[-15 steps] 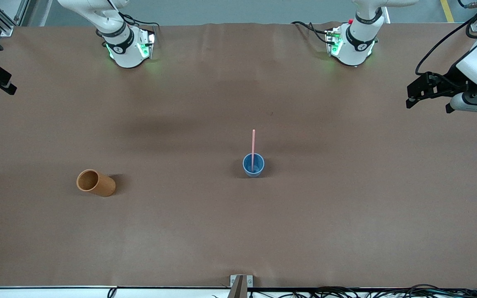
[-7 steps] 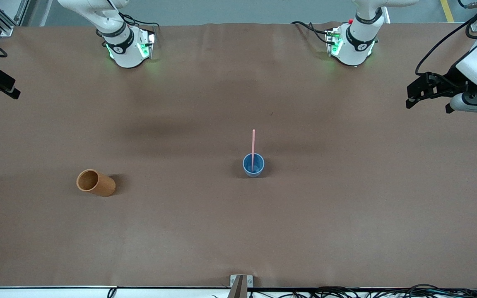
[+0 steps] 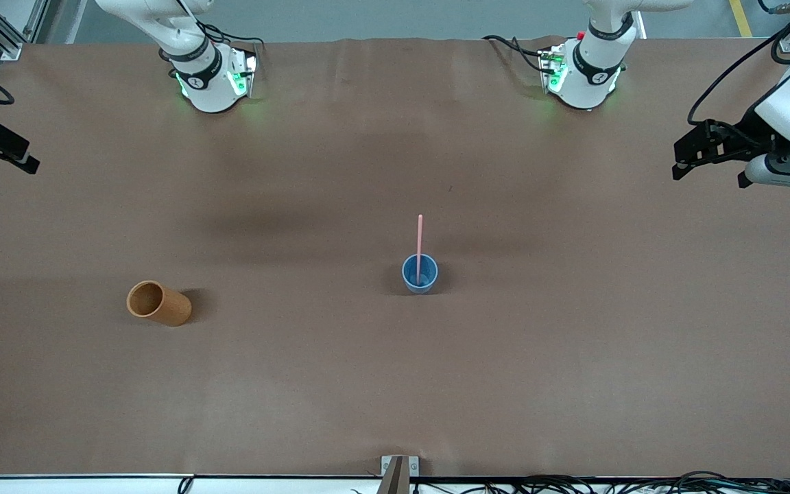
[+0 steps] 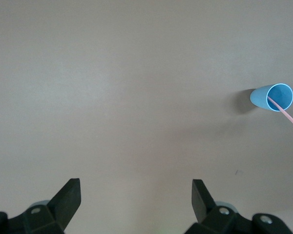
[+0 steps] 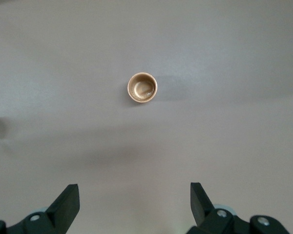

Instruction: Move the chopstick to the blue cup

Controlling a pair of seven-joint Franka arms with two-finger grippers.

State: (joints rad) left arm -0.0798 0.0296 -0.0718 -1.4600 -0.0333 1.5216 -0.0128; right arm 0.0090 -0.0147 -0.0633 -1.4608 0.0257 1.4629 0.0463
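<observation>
Chopstick [image 3: 420, 241]: stands in the blue cup, lower end inside, upper end leaning out over the rim toward the robots' bases; pale pink, held by nothing; also seen in the left wrist view [image 4: 285, 111]
Blue cup [image 3: 420, 274]: upright on the table near its middle, open mouth up; in the left wrist view [image 4: 271, 98] it shows well apart from that gripper's fingers
Orange-brown cup [image 3: 158, 303]: upright on the table toward the right arm's end, a little nearer to the front camera than the blue cup and well apart from it; seems to hold nothing; in the right wrist view [image 5: 142, 87] its mouth faces the camera
Left gripper [image 3: 684, 161]: up in the air over the left arm's end of the table, 2 fingers spread wide with nothing between them [image 4: 135, 192]
Right gripper [image 3: 21, 160]: in the air at the table's edge at the right arm's end, fingers wide apart and bare [image 5: 134, 196]
Table [image 3: 573, 357]: covered by a brown sheet
</observation>
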